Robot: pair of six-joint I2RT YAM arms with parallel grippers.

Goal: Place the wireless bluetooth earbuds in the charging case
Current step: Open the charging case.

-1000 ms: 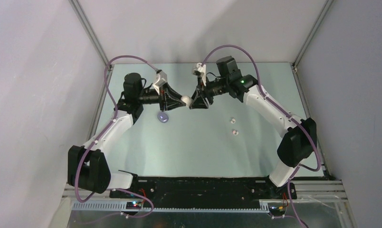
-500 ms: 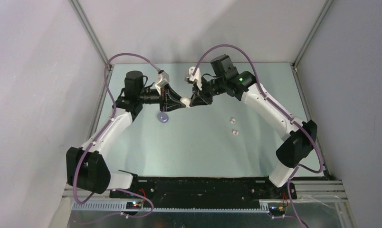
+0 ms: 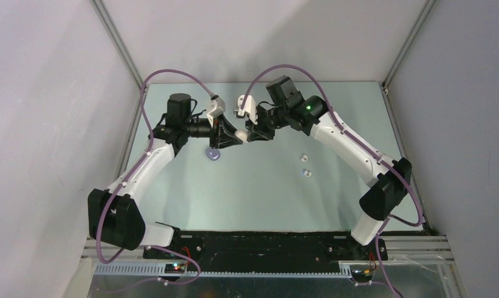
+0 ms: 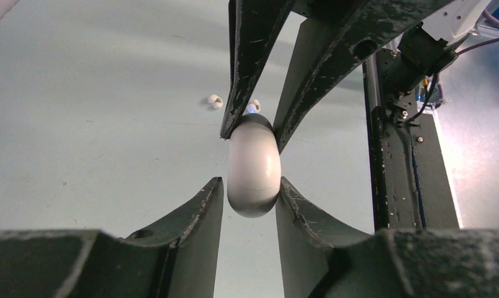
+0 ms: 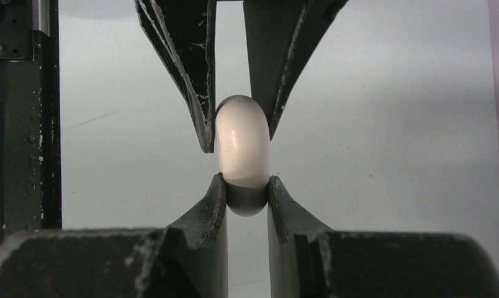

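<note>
- The lilac disc (image 3: 214,154) lies on the table (image 3: 265,192), just below the left gripper (image 3: 234,137).
- The left gripper is part open around one end of the charging case (image 3: 240,134), which is in the air above the table's far half.
- The case looks light, rigid and glossy, so it is likely slippery. Its rounded ends give little purchase, and the flatter flanks on either side of the seam would be the safer hold.
- The right gripper (image 3: 247,135) pinches the opposite end, its jaws nearly closed, with both fingers touching the shell.
- The two wireless bluetooth earbuds (image 3: 303,158) sit on the table well to the right, close together and outside the case.
- Compared with a second ago, the right jaws have narrowed onto the case, the right wrist has rolled, and the meeting point has hardly moved. The earbuds and disc have not moved.
</note>
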